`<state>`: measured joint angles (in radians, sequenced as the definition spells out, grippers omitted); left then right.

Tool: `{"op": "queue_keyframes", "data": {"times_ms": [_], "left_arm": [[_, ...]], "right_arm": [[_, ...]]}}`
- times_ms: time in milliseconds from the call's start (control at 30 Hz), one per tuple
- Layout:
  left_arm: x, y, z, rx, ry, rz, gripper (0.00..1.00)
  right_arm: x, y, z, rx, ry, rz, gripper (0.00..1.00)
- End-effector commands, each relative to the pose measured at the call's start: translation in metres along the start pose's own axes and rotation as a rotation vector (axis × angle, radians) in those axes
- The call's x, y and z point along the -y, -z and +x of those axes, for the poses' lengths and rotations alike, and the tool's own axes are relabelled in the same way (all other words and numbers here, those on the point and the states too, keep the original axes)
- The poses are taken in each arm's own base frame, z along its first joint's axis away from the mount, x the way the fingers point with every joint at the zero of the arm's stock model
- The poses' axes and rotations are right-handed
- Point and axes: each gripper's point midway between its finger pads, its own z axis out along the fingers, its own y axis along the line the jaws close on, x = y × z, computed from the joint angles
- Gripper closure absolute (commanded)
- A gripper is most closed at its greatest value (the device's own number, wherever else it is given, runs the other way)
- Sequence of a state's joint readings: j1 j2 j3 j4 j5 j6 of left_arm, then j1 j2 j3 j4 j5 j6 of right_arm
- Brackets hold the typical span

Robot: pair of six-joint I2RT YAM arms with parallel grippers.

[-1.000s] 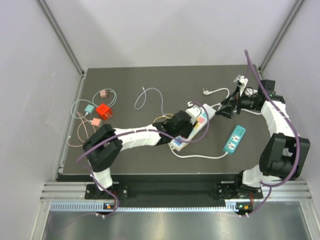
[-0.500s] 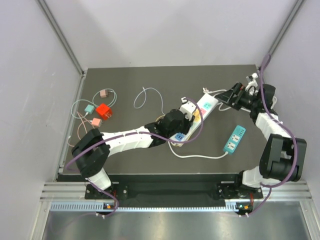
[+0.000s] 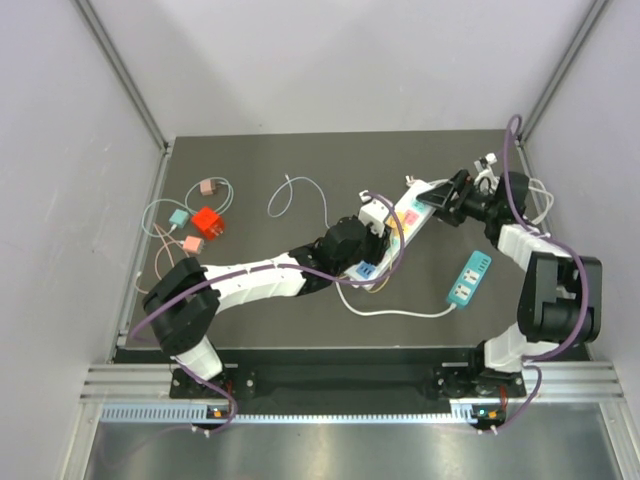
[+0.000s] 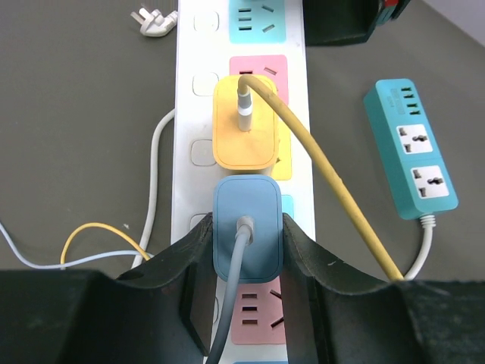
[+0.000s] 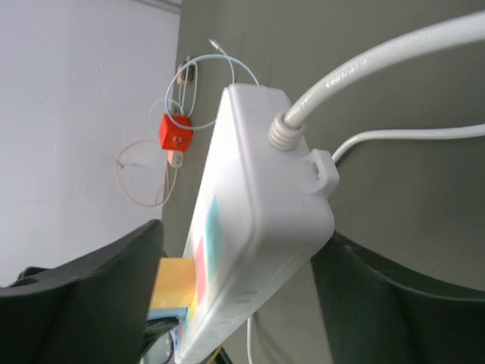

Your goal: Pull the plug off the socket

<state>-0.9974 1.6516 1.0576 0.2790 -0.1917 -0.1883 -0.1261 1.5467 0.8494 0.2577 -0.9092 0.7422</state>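
Observation:
A blue plug (image 4: 246,227) with a grey cable sits in a socket of the white power strip (image 4: 189,114). My left gripper (image 4: 246,236) is shut on it, one finger pressed to each side. A yellow plug (image 4: 244,125) with a yellow cable occupies the socket just beyond. In the top view the strip (image 3: 408,215) lies diagonally mid-table under my left gripper (image 3: 378,236). My right gripper (image 3: 445,200) straddles the strip's far cord end (image 5: 258,227). It (image 5: 242,250) stands open: one finger lies against the strip's back, and a gap remains on the socket side.
A teal power strip (image 3: 468,278) lies near the right arm, also in the left wrist view (image 4: 413,159). A red charger (image 3: 207,221) and small chargers with thin cables sit far left. A loose white plug (image 4: 151,23) lies beside the strip's far end.
My right gripper swung left onto the strip's cord end and its jaws narrowed. The strip shifted up and to the right with the left arm. The left grip on the blue plug is unchanged.

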Motion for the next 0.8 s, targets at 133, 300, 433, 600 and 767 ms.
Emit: {"op": "queue_keyframes", "data": {"times_ms": [133,300,433,600,767], "left_arm": [[0.028,0.016,-0.084,0.27,0.103,0.129,1.0],[0.024,0.019,-0.083,0.276,0.115,0.115,1.0],[0.012,0.029,-0.086,0.296,0.146,0.067,1.0],[-0.007,0.043,-0.091,0.301,0.219,0.005,1.0],[-0.006,0.05,-0.084,0.254,0.207,0.059,1.0]], "right_arm": [[-0.03,-0.014,0.014,-0.054,-0.044,-0.186,0.55],[-0.036,-0.009,0.01,-0.039,0.038,-0.233,1.0],[-0.012,0.001,0.008,0.054,0.164,-0.145,1.0],[0.002,0.012,-0.006,0.14,0.13,-0.118,1.0],[0.004,0.026,-0.016,0.202,0.109,-0.116,1.0]]}}
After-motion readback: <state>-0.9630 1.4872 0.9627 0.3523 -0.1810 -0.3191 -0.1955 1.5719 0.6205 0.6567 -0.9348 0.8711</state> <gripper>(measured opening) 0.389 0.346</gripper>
